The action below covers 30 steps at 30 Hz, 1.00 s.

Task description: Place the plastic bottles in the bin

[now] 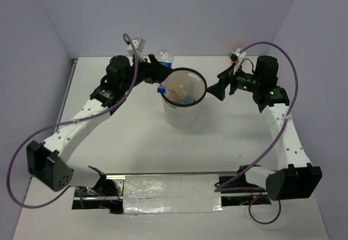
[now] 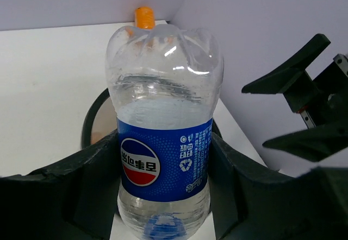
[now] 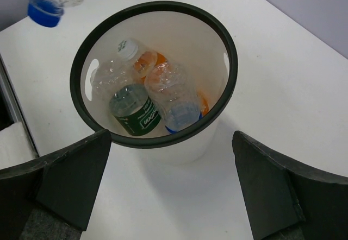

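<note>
Table [image 1: 136, 137] is white, w/ the bin [image 1: 185, 118] upright about mid-table between the two arms. An orange bottle shows at the back right of the tabletop in the top view.

L gripper [image 2: 164, 147] is pinching a bottle [image 2: 163, 77] by its blue label, a finger pressed on each side. R gripper [image 3: 171, 142] is spread wide w/ nothing between the fingers. It hangs just beside the bin's right rim, looking down into it.

Inside the bin are 3 bottles, lying jumbled on the bottom:
- green-label bottle [image 3: 134, 114]
- clear bottle w/ blue label [image 3: 176, 101], beside the green one
- orange bottle [image 3: 148, 61], partly under the other two

The held bottle is clear and seems part-full of clear liquid. It's tipped so its blue cap [image 3: 43, 9] points toward the bin. In the R wrist view the cap sits just outside the black rim, on the far-left side, not over the opening. In the top view the cap is right at the rim edge. It appears to be above rim level, but I can't tell the height for sure.

Progress, as I judge it: 3 of 5 done, and the 4th is gripped and carried to the rim but not yet dropped. What's left is to shift the L gripper a bit further over the opening, then let go, and after that to bin the orange bottle still on the table. The opening is wide and the bottle narrow, so it should go in easily once the cap clears the rim.
</note>
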### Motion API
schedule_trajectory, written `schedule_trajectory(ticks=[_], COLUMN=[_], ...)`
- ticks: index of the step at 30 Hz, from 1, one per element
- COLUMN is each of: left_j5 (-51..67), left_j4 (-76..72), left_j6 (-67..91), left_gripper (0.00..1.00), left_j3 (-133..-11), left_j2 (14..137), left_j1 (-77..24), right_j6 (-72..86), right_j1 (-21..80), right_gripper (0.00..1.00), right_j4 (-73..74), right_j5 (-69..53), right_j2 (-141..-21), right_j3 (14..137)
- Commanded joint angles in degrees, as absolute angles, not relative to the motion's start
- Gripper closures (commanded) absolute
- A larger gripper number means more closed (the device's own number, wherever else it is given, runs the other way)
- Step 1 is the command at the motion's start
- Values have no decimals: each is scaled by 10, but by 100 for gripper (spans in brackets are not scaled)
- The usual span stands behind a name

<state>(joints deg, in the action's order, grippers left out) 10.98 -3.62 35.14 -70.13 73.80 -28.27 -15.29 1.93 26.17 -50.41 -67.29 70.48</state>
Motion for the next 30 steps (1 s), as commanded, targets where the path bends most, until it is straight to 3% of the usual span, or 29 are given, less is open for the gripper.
schedule_trajectory(ticks=[1,9,17,24,30], left_j5=[139,134,146,159,124], left_j4=[-74,-76,-86,-82,-59], left_j6=[351,352,354,352,335], left_gripper=[75,47,21,14,11], left_j3=[-780,-856,-875,-875,-850], left_j2=[799,910,948,945,898], left_j1=[-301,-317,-328,-328,-326], right_j6=[-152,-103,-12,83,137], right_j1=[11,-25,-47,-56,-59], right_gripper=[0,0,0,1,0], right_j4=[237,200,189,214,232], right_j5=[-494,-451,-367,-247,-65], right_j2=[-657,-666,-768,-941,-1099], right_j3=[702,694,749,868,1012])
